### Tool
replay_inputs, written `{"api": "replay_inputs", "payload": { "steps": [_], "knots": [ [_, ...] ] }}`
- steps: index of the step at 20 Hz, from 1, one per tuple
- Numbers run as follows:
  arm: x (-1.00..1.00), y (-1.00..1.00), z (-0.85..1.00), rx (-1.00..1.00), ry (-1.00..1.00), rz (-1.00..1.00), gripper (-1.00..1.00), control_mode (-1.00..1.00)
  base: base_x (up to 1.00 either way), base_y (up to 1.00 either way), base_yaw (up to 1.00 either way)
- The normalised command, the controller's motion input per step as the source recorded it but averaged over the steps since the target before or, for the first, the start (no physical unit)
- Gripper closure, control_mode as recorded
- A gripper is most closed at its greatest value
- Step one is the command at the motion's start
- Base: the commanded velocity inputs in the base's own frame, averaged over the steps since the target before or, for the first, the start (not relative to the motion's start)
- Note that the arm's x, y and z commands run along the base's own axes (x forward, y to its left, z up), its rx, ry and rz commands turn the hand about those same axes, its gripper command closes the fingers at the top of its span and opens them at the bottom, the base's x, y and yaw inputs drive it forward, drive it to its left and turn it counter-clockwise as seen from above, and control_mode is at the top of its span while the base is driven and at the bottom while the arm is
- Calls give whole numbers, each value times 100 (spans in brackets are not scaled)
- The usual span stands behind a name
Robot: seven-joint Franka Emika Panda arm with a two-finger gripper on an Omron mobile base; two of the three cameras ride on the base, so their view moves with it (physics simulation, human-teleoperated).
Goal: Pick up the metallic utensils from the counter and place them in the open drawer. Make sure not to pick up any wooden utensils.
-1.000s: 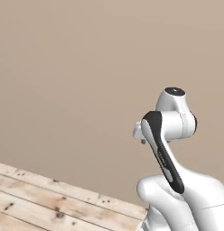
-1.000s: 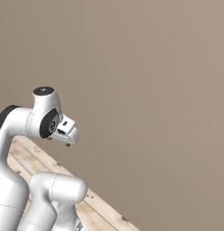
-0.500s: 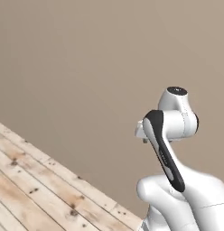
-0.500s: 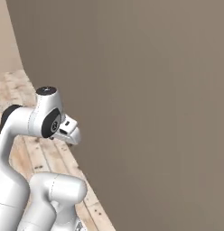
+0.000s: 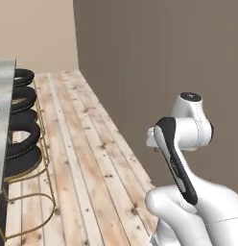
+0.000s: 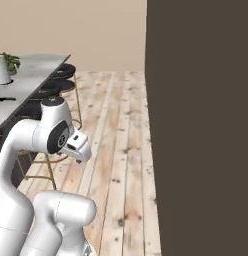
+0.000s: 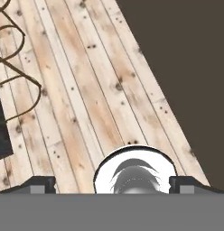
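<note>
White arm point(image 5: 188, 144) with dark joints

Its links are smooth, rounded and glossy white; a black band runs along one link, a dark round cap point(image 6: 60, 141) marks a joint, and the two finger tips point(image 7: 39, 184) are small, dark and blocky.

Open floor ahead, wall at 3 o'clock, stools and surface at 9 o'clock.
Left base view: wooden floor point(image 5: 87, 158) runs clear from 6 to 12 o'clock; the dark wall point(image 5: 164, 62) closes off the whole 1–4 o'clock side. Row of black stools point(image 5: 19, 120) on thin gold legs stands just beside the surface point(image 5: 5, 91) edge at 9 o'clock, blocking low passage there. Right base view: potted plant point(image 6: 3, 67) sits on the surface at 10 o'clock. Hand view: tool point(image 7: 112, 184) jaws spread wide over bare planks, gold stool legs point(image 7: 16, 67) at 10 o'clock, wall at 2 o'clock.
</note>
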Motion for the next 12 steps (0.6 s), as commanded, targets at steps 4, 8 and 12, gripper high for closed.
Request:
{"api": "replay_inputs", "payload": {
  "steps": [4,8,12],
  "knots": [
    [0,0,0,0,0,0,-100,100,61,-26,92],
    [0,0,0,0,0,0,-100,100,64,-88,68],
    [0,0,0,0,0,0,-100,100,57,-94,65]
  ]
}}
